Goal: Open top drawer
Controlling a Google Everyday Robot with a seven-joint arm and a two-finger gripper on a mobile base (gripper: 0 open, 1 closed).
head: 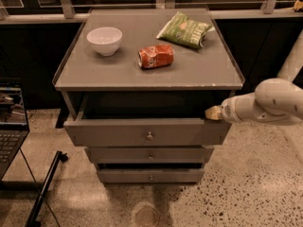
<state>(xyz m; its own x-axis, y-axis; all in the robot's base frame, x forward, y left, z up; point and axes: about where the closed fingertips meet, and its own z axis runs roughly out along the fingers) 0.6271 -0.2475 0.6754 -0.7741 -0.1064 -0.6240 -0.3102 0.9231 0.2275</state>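
Note:
The top drawer (118, 132) is a wide grey front with a small round metal knob (149, 136) at its centre. It stands pulled out from the grey cabinet, with a dark gap behind its top edge. My gripper (211, 113) is at the end of the white arm (265, 103) that comes in from the right. It sits at the drawer's upper right corner, right against the top edge of the front.
On the cabinet top (199, 70) lie a white bowl (104, 40), a crushed red can (155, 56) and a green chip bag (185, 29). Two narrower drawers (118, 155) sit below. A laptop (10, 122) stands at left. A dark pole (45, 188) lies on the speckled floor.

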